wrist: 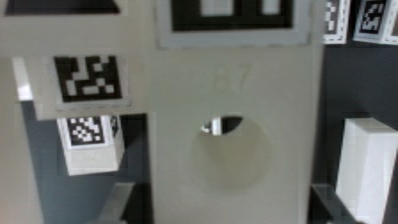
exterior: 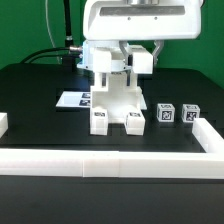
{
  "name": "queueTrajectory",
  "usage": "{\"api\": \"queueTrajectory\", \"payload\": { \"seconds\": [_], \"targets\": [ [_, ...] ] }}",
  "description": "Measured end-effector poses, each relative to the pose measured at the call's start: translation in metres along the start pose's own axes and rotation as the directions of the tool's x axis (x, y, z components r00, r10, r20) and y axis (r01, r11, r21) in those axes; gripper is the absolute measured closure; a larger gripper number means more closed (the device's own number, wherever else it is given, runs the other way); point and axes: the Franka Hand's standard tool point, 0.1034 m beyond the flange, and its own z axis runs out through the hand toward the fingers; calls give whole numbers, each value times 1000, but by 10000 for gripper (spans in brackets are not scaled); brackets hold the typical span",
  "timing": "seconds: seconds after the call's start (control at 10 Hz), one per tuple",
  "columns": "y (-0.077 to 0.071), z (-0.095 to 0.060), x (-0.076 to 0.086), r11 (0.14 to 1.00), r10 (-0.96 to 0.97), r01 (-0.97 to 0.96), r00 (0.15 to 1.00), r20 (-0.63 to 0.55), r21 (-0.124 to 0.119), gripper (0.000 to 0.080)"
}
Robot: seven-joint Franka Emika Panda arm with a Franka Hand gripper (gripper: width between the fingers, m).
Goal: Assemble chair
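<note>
Marker board point(exterior: 73, 100): low, towards the exterior view's left of the pincer point(exterior: 110, 72). Pincer: partly open, clamping a separate white piece above the upright slab of the chair point(exterior: 116, 105). Two tagged blocks point(exterior: 165, 113): low, towards the exterior view's right, apart.

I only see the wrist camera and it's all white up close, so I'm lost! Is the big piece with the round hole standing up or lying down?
Observer: Lying flat, held up in the pincer. Another chair piece stands upright on the black table, on two blocky feet.
Operator: Any other loose pieces?
Observer: Yes, two small tagged blocks sit side by side, off to the exterior view's right of it, not touching it.
Operator: What's at the table's edge?
Observer: A low white rail runs along the front edge.
</note>
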Motion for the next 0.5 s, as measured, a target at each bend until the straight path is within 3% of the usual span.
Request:
{"api": "queueTrajectory", "payload": {
  "seconds": [0.5],
  "targets": [
    [9, -2, 4, 1000, -26, 26, 1000, -6, -1, 515]
  ]
}}
